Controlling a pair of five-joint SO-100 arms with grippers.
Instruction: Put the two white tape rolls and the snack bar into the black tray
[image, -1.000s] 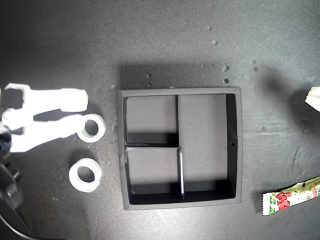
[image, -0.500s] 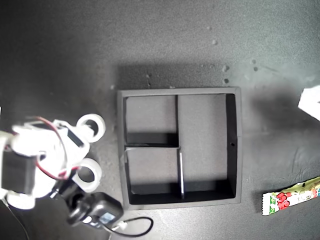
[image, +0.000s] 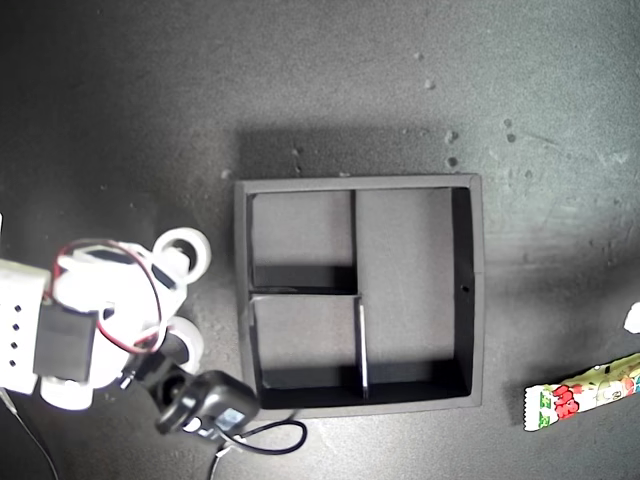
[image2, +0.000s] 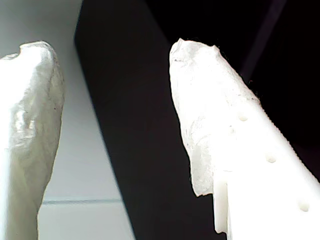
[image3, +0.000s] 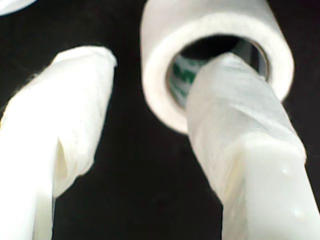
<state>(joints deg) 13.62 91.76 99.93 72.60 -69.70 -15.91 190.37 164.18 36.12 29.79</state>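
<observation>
The two white tape rolls lie left of the black tray (image: 242, 300) in the exterior view: one roll (image: 190, 243) higher, the other (image: 186, 346) lower and partly under my second arm (image: 105, 310). My second gripper (image3: 155, 65) is open. One finger (image3: 235, 115) reaches into the hole of the roll with the greenish inner rim (image3: 215, 25); the other finger stands well outside it. The snack bar (image: 585, 392) lies at the exterior view's lower right. My first gripper (image2: 115, 52) is open and holds nothing.
The tray's compartments hold nothing. A black camera and its cable (image: 215, 408) hang off the second arm near the tray's lower left corner in the exterior view. A small white piece (image: 633, 318) shows at that view's right edge.
The second arm has turned over the two rolls and shifted slightly toward the tray. The white piece at the exterior view's right edge has dropped lower and nearly left the picture.
</observation>
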